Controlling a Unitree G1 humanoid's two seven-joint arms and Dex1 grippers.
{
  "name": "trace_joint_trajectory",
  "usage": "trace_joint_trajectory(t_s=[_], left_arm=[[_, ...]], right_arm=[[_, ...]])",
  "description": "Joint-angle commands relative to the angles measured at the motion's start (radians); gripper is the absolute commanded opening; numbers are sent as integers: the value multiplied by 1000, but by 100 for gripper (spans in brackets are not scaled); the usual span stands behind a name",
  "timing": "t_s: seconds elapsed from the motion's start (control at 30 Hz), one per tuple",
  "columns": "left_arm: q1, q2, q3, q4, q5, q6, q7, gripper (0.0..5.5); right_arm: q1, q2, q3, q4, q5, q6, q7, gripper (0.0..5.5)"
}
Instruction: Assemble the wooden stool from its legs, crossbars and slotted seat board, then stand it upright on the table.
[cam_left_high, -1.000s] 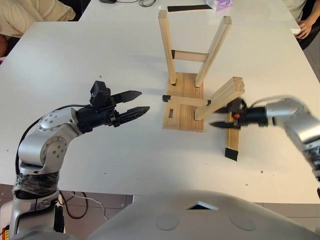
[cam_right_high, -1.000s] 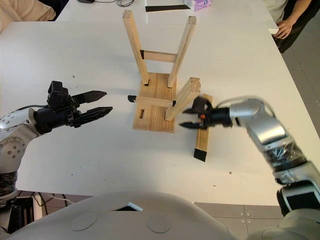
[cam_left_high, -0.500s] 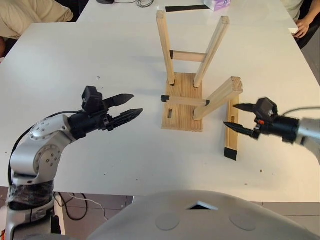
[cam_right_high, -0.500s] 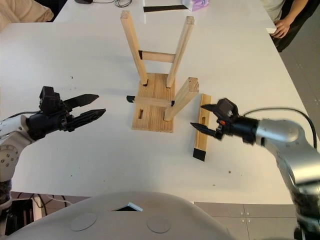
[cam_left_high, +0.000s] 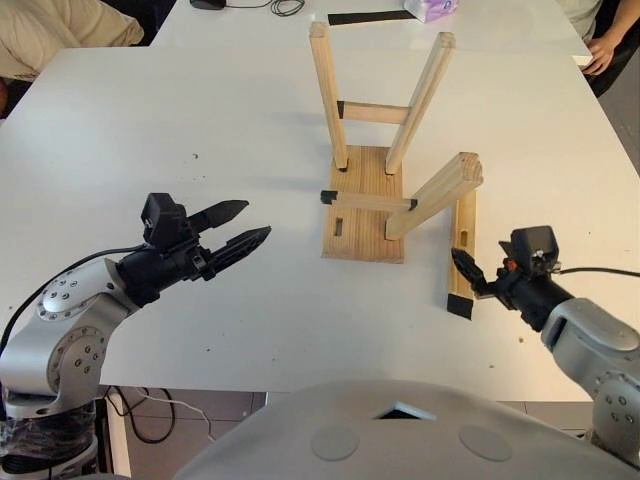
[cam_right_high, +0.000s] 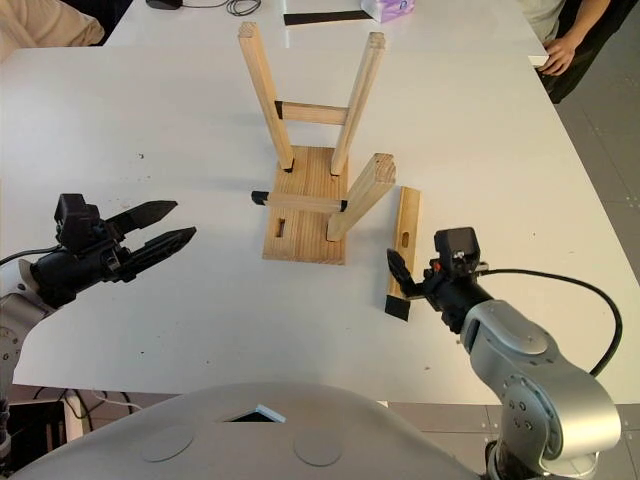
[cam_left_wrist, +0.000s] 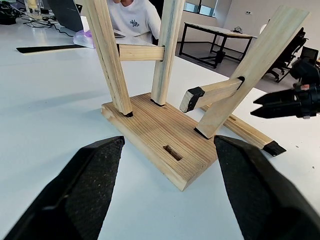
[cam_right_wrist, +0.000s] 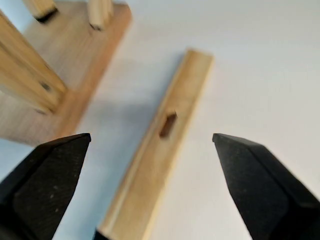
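Note:
The slotted seat board (cam_left_high: 362, 205) lies flat mid-table. Two legs stand in it, joined by a crossbar (cam_left_high: 378, 112). A third leg (cam_left_high: 437, 194) leans outward from the board's right side, and a black-tipped crossbar (cam_left_high: 368, 201) runs from it. A loose leg (cam_left_high: 462, 240) with a slot lies flat on the table right of the board. My right gripper (cam_left_high: 478, 276) hovers open at this leg's near, black-capped end, and the leg (cam_right_wrist: 165, 145) runs between its fingers, untouched. My left gripper (cam_left_high: 240, 225) is open, well left of the board and holding nothing, with the seat board (cam_left_wrist: 160, 135) ahead of it.
A black strip (cam_left_high: 376, 17) and a purple pack (cam_left_high: 430, 8) lie at the table's far edge. A person's hand (cam_left_high: 603, 52) rests at the far right corner. White tabletop (cam_left_high: 150, 130) spreads left of the stool; the near edge is close behind both grippers.
My right gripper drew back from the leaning leg toward me and now hangs by the loose leg's near end. My left gripper pulled back and to the left, still open.

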Motion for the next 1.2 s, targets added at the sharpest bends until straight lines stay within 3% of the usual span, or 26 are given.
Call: trace_joint_trajectory(t_s=[0.03, 0.53, 0.97, 1.07, 1.2], left_arm=[[-38, 31, -19, 12, -7, 22, -11, 333], [-110, 29, -68, 59, 11, 13, -17, 333], [-249, 4, -43, 151, -4, 18, 68, 333], [-338, -10, -9, 192, 20, 4, 161, 333], [-500, -27, -9, 167, -20, 65, 297, 333]], right_arm=[[121, 2, 107, 2, -74, -51, -58, 451], [192, 48, 191, 259, -251, -331, -41, 451], [163, 52, 183, 464, -333, -634, 5, 258], [95, 47, 135, 503, -331, -702, 17, 212], [-99, 6, 13, 549, -263, -818, 80, 205]])
